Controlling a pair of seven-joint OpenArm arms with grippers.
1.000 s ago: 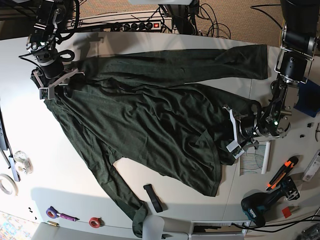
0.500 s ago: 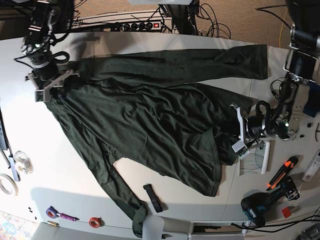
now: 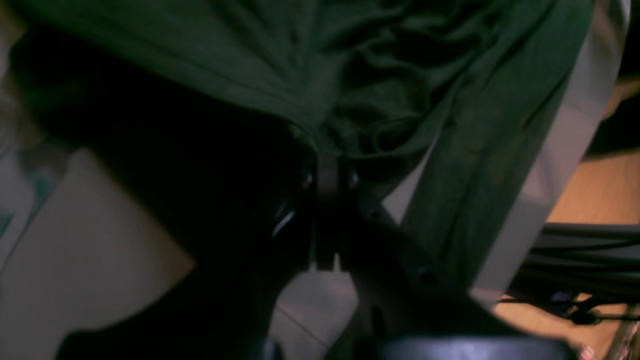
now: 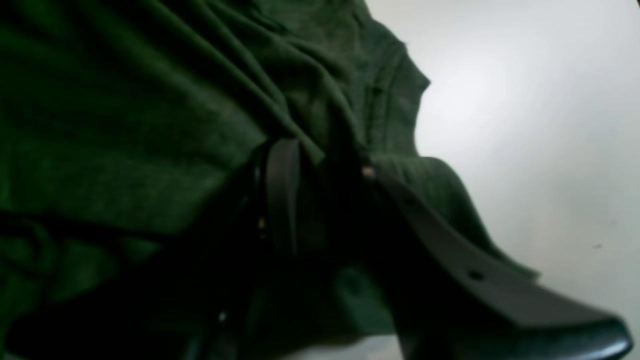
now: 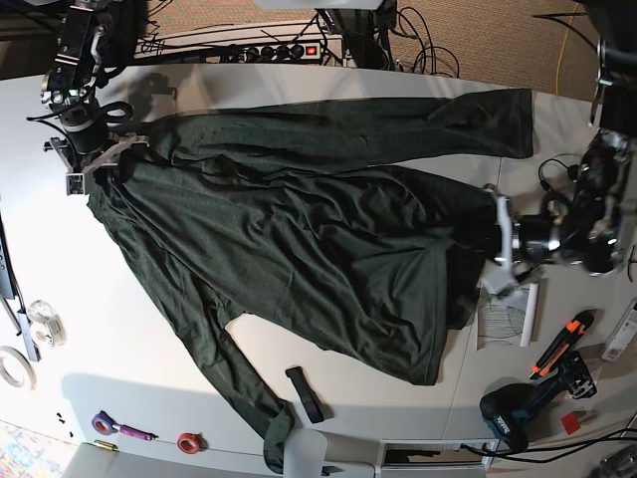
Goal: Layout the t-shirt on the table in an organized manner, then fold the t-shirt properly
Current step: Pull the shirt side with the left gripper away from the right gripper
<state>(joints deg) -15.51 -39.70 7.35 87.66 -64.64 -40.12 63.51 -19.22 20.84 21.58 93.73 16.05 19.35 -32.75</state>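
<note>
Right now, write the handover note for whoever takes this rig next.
Left gripper: shut on the t-shirt, at its edge on the base view's right.
Right gripper: part open at the opposite end, on the base view's left.
T-shirt: spread diagonally over the table, wrinkled, with parts doubled over.
Done: one end gripped.
To do: flatten it, then fold.

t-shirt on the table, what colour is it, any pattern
Dark green and plain, no print visible; the t-shirt shows best in the base view.
</note>
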